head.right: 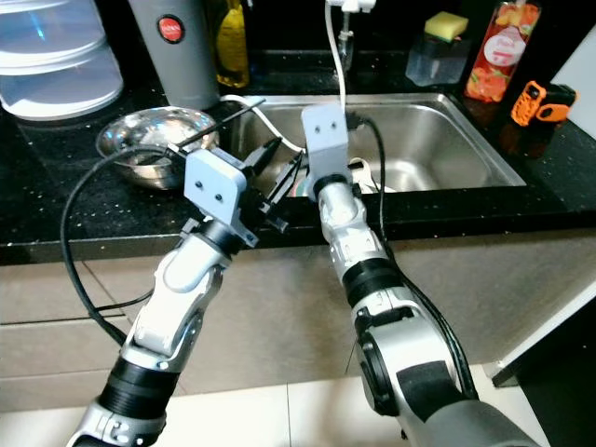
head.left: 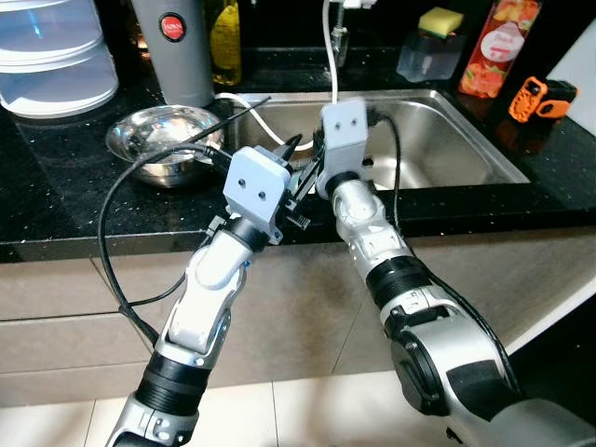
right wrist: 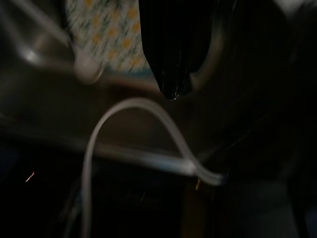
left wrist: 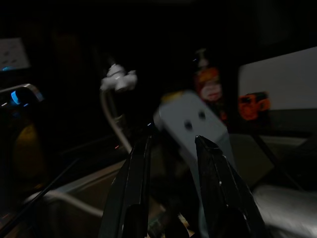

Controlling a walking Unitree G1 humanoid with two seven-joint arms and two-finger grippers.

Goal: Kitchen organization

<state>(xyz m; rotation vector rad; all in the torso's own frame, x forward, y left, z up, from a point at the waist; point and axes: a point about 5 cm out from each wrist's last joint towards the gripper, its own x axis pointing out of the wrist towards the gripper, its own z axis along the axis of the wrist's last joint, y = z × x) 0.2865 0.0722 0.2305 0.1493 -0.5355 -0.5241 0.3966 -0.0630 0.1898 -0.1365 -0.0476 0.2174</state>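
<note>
Black speckled stone desk with inset stainless steel sink; beige cabinet fronts below. Round steel bowl left of sink, near front edge. Left tool fingers spread, at sink's front-left corner. Right tool over sink; finger state cannot be told.

No legible text; red round label on grey canister unreadable.
</note>
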